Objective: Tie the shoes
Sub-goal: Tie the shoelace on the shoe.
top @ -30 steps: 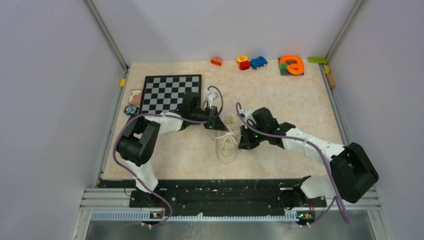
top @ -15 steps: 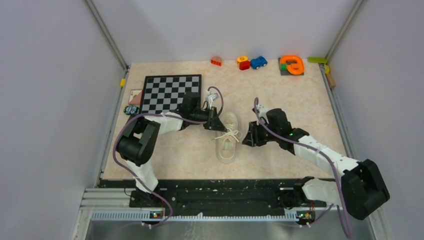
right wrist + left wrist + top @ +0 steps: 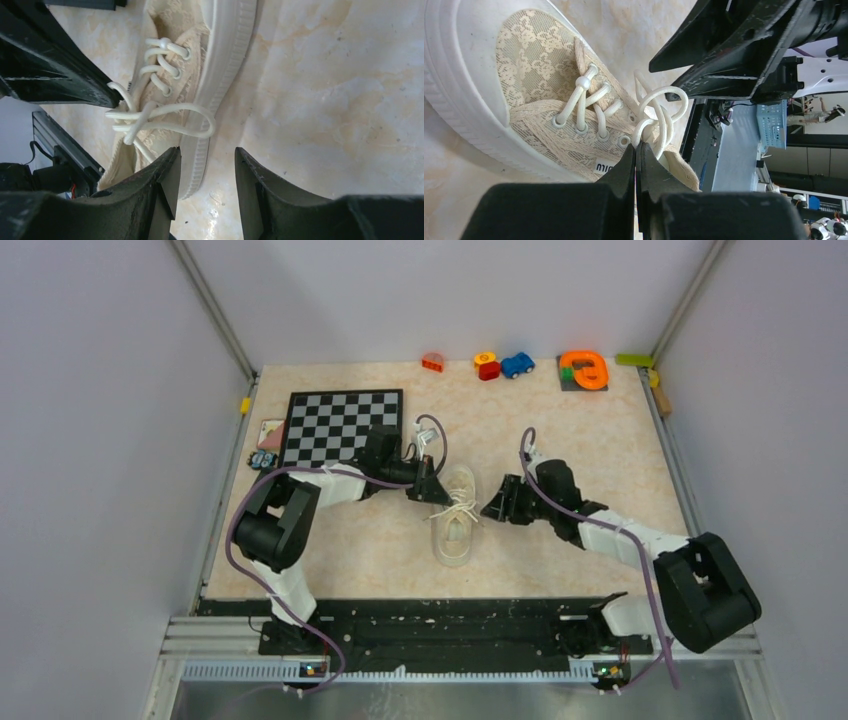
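The left gripper point(image 3: 638, 148) has its fingers pressed tight together, pinching a loop of the laces point(image 3: 659, 107) right at the tips, just above the tongue of the sneaker point(image 3: 524, 100). In the top view this left gripper point(image 3: 432, 490) sits at about 10 o'clock from the shoe's middle, touching its upper.

The right gripper point(image 3: 205, 156) stands with its jaws apart and nothing between them (only bare tabletop and the edge of the pale sole show through the gap). A second loop of the laces point(image 3: 165, 118) lies loose over the sneaker point(image 3: 227, 45) just ahead of the fingertips, not touching them. From above, the right gripper point(image 3: 492, 510) is at 3 o'clock from the shoe, just beside it.

The sneaker point(image 3: 455, 532) lies near the middle of the table point(image 3: 380, 550), toe towards 12 o'clock, heel towards the arm bases. A chessboard point(image 3: 340, 425) lies at 10 o'clock, and a blue toy car point(image 3: 517, 365) at 1 o'clock, by the far edge.
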### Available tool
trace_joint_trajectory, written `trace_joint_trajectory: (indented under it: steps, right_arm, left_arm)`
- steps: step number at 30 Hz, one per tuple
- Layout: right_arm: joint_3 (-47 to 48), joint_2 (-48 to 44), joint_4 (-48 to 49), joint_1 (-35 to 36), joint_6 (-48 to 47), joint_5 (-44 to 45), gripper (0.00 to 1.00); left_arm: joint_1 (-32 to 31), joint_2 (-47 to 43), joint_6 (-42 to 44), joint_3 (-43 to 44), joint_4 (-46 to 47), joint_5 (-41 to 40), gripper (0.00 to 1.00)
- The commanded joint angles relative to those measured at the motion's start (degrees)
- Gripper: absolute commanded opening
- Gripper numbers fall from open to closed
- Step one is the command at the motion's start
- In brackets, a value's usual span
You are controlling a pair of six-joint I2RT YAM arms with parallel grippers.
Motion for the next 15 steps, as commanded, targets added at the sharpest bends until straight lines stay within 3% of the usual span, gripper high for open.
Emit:
trace_joint_trajectory:
  steps: [1, 12, 15]
  right_arm:
    - [-1.34, 1.65, 8.53, -0.77, 5.15, 2.13, 0.45]
    - [-2.37, 9.49, 18.58, -1.17, 9.87, -3.04, 0.41]
    - [-3.06, 10.81, 21.45, -1.05, 10.91, -4.48, 0.34]
  left_arm:
    - [-0.29, -1.11, 1.98, 2.16, -0.42, 0.81, 0.00]
    - [-0.21, -1.18, 2.43, 2.37, -0.99, 0.78, 0.00]
    - [-0.23, -1.22, 2.57, 2.41, -1.13, 0.80, 0.00]
